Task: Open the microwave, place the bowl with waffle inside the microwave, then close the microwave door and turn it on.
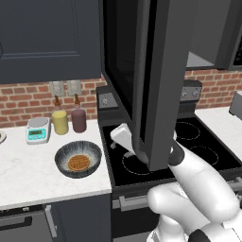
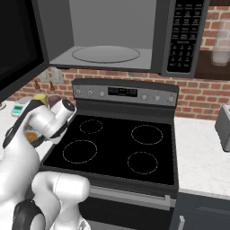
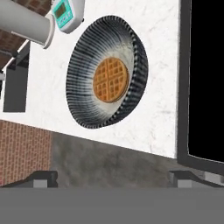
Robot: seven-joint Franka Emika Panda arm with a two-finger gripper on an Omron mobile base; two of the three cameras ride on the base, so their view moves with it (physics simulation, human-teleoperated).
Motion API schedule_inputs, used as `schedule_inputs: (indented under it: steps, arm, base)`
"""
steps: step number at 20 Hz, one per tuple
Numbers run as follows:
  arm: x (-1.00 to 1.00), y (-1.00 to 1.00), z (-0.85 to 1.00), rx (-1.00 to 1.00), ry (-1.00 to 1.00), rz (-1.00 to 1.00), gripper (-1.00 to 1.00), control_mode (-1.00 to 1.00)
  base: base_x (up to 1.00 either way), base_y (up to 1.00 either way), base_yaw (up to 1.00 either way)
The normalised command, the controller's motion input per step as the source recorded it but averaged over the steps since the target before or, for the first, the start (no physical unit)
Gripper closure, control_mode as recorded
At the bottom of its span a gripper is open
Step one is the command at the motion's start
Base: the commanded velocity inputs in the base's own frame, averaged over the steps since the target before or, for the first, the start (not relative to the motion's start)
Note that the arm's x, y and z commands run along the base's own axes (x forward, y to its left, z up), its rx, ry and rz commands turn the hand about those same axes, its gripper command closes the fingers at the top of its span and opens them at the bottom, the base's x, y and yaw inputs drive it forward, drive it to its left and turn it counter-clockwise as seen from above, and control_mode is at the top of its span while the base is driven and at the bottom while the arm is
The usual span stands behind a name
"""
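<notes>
The dark blue-grey streaked bowl [image 1: 78, 159] sits on the white counter left of the stove, with the golden waffle [image 1: 79, 163] flat in its middle. The hand view looks down on the bowl [image 3: 87, 57] and waffle [image 3: 110, 80]. My gripper [image 3: 114, 178] is open with its fingertips [image 3: 43, 177] wide apart and nothing between them. It hangs over the stove's left edge [image 1: 116, 141], right of the bowl and apart from it. The microwave door [image 1: 151, 71] stands swung open towards me. The microwave [image 2: 184, 36] shows its lit cavity and glass turntable [image 2: 105, 54].
A digital scale [image 1: 38, 130], a yellow canister [image 1: 60, 122] and a dark red one [image 1: 78, 119] stand behind the bowl by the brick wall. The black stove top [image 2: 117, 143] lies under the microwave. A toaster [image 2: 223, 128] is on the right counter. The open door hangs over the stove's left half.
</notes>
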Motion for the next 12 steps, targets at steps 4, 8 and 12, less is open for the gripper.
schedule_inputs:
  steps: [4, 8, 12]
  arm:
    - [0.39, 0.02, -0.43, 0.0, 0.03, 0.0, -1.0, -1.0]
    - [0.39, 0.0, -0.36, 0.0, 0.0, 0.0, -1.0, -1.0]
    - [0.3, 0.05, -0.22, 0.0, 0.01, 0.0, -1.0, -1.0]
  base:
    - [0.0, 0.0, 0.0]
    - [0.0, 0.0, 0.0]
    - [0.0, 0.0, 0.0]
